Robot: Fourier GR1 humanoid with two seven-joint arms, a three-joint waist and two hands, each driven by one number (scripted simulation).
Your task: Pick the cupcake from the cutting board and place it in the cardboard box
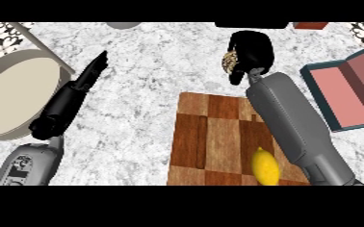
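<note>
A brown, ridged cupcake point(229, 61) is held by the curled fingers of the right hand point(250, 53) above the grey-veined marble counter point(142, 57), beyond the checkered wooden cutting board point(210, 139), where a smooth yellow lemon point(265, 167) is seen. The left hand point(89, 74) is kept straight. The flat-walled, pink-lined cardboard box point(341, 94) is placed at the right.
</note>
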